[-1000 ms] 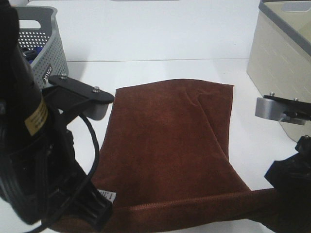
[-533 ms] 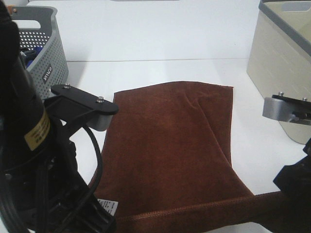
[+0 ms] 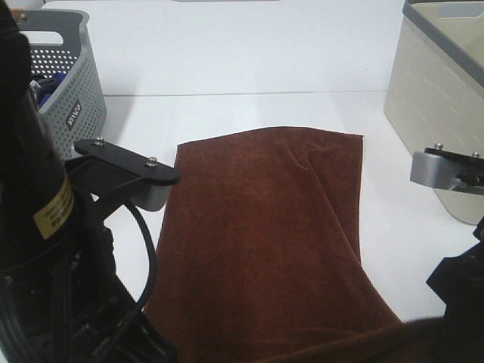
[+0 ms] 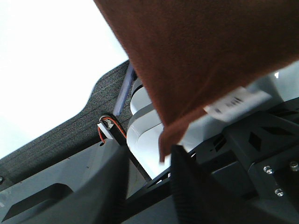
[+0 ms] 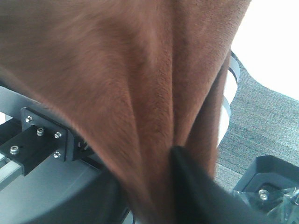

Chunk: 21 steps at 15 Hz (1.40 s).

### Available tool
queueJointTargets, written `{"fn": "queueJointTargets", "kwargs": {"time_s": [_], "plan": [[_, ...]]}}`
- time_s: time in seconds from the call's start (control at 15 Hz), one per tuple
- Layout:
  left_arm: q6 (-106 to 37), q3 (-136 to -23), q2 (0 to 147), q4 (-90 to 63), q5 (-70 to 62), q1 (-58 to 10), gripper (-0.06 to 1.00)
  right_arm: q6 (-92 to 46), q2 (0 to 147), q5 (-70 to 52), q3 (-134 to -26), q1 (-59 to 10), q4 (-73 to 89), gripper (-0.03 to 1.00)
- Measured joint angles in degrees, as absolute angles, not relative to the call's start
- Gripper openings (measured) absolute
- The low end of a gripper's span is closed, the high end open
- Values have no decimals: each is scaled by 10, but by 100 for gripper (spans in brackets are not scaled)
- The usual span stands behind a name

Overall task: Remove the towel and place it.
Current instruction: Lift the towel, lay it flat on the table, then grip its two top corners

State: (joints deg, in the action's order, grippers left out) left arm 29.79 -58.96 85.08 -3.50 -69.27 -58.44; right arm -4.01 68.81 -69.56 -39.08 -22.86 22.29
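Towel (image 3: 265, 242) lies in the middle of the white table (image 3: 227, 113), a large reddish-brown plush cloth. Its far half is spread flat, with the far hem running across the table, between the grey perforated basket (image 3: 76, 91) at the far left and the beige bin (image 3: 439, 106) at the far right, and well apart from both. A shallow crease runs from the far right part of the cloth toward the near right. The near end leaves the table surface and rises toward the two arms at the near edge.

The left gripper (image 4: 174, 151) is closed on the near left corner of the towel. The corner comes to a point between the tips of the two dark fingers. A small white tag (image 4: 236, 100) hangs from the hem just beside that corner. Below it are parts of the robot's base and grey floor (image 4: 56, 140).

The right gripper (image 5: 176, 150) pinches the near right part of the towel. The plush gathers into folds that all meet at its dark fingertip (image 5: 187, 177), and the cloth drapes away from there, filling most of the right wrist view.

Inside the basket, something blue (image 3: 45, 85) shows through the wall; what it is cannot be told.
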Motion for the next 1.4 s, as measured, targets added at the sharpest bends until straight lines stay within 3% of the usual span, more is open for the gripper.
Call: {"fn": "queueJointTargets", "kwargs": {"time_s": [0.13,0.27,0.8,1.13,1.4], "plan": [[298,-590,851,-36,-693,-584,72,-40,688,-696,-391,-229,223,62],[299,-590,851,-35,-693,-584,82,-41,688,-696,-391,-229,223,72],[316,-590,851,28,-663,-577,76,-41,688,-677,-396,-229,221,74],[294,-589,851,54,-515,-448,75,-56,711,-604,-498,-229,162,73],[274,-621,856,58,-343,-311,75,-55,831,-590,-686,-229,100,56]]}}
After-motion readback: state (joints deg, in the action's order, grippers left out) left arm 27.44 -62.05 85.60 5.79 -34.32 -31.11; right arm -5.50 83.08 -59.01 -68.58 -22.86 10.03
